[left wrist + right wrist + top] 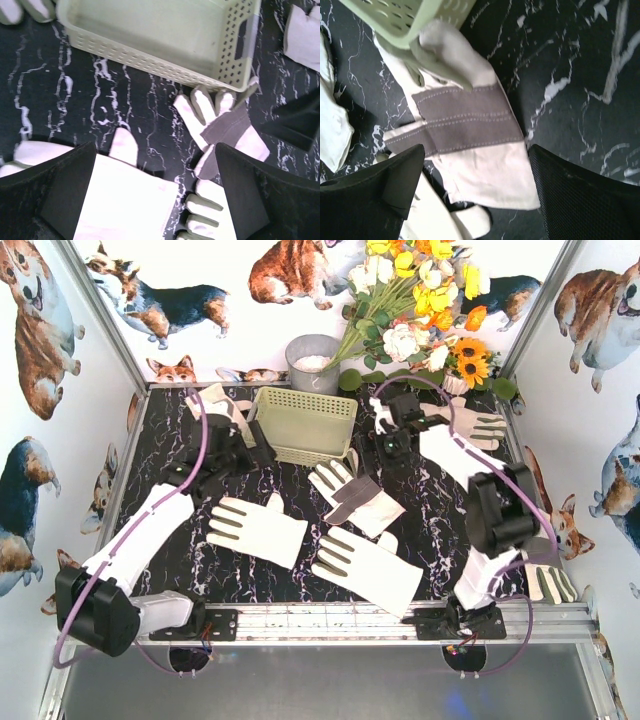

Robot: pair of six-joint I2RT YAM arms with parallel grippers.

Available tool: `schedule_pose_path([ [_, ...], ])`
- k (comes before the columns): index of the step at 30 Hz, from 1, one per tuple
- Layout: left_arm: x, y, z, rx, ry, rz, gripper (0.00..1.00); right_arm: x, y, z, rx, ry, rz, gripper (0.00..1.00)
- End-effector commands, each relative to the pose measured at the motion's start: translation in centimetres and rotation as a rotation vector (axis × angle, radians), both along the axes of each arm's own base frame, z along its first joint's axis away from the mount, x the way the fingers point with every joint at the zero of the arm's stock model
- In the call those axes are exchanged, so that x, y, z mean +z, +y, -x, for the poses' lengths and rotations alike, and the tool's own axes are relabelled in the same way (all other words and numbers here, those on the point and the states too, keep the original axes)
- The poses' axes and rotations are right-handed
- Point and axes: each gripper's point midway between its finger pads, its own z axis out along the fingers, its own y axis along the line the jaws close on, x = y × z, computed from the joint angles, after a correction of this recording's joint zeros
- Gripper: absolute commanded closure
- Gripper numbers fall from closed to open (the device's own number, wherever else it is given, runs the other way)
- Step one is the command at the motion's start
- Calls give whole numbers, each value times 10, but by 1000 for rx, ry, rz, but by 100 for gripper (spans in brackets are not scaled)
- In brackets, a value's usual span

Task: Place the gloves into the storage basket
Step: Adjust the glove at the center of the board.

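The pale yellow storage basket (pixel 300 425) stands at the back centre with nothing inside. Several cream gloves lie on the dark marbled table. One glove with a grey patch (pixel 355 495) lies just in front of the basket, its fingers tucked against the basket's corner (pixel 395 20). My right gripper (pixel 388 445) hangs open over that glove (pixel 465 120), with the cuff between its fingers (pixel 476 160). My left gripper (pixel 240 455) is open above bare table, with the basket (pixel 150 67) ahead of it.
More gloves lie at the centre front (pixel 365 565), left of centre (pixel 258 528), back right (pixel 470 425), back left (pixel 215 400) and near right edge (pixel 550 583). A round grey pot (pixel 312 362) and flowers (pixel 420 300) stand behind the basket. A metal rail (pixel 330 620) runs along the near edge.
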Motion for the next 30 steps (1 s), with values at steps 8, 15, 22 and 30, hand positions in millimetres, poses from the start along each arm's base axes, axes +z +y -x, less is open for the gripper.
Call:
schedule_pose_path([
  [8, -1, -41, -5, -9, 15, 75, 0, -3, 31, -52, 135, -125, -72, 13],
  [15, -5, -52, -5, -15, 32, 96, 0, -20, 42, -47, 162, -60, -125, 26],
  [22, -6, -54, -2, -5, 39, 104, 0, -37, 45, -36, 160, -7, -151, 32],
  [30, -2, -71, 7, -79, 27, 89, 0, -36, 25, -25, 63, 7, -118, 81],
])
